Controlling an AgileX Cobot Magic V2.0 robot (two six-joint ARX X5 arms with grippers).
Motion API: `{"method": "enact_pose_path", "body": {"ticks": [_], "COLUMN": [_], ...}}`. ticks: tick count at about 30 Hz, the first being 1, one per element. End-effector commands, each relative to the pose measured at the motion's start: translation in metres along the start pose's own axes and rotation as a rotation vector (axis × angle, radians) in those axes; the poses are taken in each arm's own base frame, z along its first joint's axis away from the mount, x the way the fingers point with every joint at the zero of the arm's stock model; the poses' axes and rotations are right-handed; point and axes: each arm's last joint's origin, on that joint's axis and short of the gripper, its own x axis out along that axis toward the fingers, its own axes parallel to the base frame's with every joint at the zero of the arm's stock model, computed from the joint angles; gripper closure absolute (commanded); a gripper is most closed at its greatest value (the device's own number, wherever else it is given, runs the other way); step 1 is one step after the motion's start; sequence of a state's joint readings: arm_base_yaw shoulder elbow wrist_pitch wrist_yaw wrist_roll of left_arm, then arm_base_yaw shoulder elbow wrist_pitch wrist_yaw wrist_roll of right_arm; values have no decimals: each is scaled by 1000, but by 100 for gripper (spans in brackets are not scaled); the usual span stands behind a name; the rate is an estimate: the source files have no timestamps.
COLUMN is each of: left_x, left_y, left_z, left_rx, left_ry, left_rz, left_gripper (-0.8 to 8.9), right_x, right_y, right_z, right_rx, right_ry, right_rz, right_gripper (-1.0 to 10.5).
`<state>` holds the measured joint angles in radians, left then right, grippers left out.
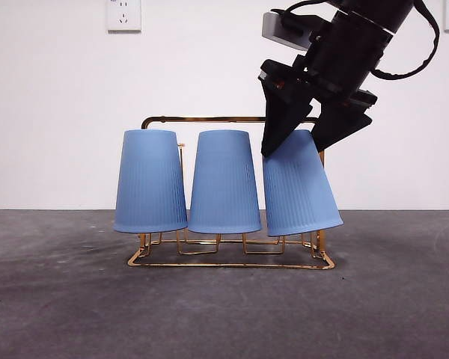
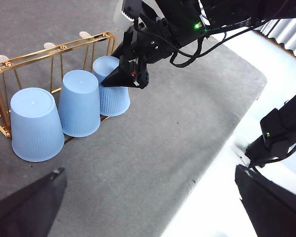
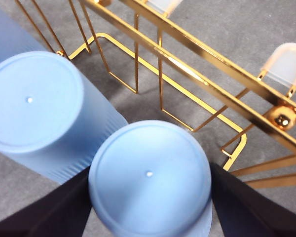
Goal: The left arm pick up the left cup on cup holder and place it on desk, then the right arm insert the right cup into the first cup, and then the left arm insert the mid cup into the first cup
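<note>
- The gold-coloured metal wire cup holder (image 1: 232, 262) stands on the flat dark grey matte desk (image 1: 67, 299), its arched handle frame rising behind three upside-down, ribbed light blue plastic cups.
- The left cup (image 1: 150, 181) and the mid cup (image 1: 224, 182) both sit upright on their pegs, close beside one another, rims down near the rack's base.
- The right cup (image 1: 299, 187) is tilted — its closed bottom leans toward the mid cup while its rim swings outward past the end of the rack and sits a little above the base wires.
- The right gripper (image 1: 316, 134) comes down from the upper right of the front view, big and black, with one jaw on each side of the right cup's closed end; the right wrist view shows the two dark jaws pressed against opposite sides of that cup (image 3: 150, 180), so it is clamped on the cup.
- In the right wrist view the mid cup (image 3: 37, 106) lies just beside the gripped cup, and two white-tipped pegs (image 3: 286, 61) stand bare along the rack's far rail.
- The left gripper (image 2: 148, 207) hangs well away from the rack over the desk, its jaws spread wide apart with nothing between them — the rack and all three cups lie far off in its view.
</note>
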<state>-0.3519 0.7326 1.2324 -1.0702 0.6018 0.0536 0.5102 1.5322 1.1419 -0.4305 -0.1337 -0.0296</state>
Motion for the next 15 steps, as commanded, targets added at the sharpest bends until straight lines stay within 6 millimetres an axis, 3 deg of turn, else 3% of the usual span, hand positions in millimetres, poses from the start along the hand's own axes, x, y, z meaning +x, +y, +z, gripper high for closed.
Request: {"method": "enact_pose_path", "body": {"ticks": [1, 15], "left_x": [-3, -3], "left_y": [-2, -2], "left_z": [4, 4], "left_rx": [20, 20], "left_ry": [-17, -17], "left_rz": [-1, -1], "left_gripper": [252, 252], "right_x": [-7, -74], "right_y": [3, 15], "right_z": [8, 19], "right_rx": [-15, -40], "right_ry": [-41, -236], "right_rz": [-2, 5], "right_gripper": [654, 654]}}
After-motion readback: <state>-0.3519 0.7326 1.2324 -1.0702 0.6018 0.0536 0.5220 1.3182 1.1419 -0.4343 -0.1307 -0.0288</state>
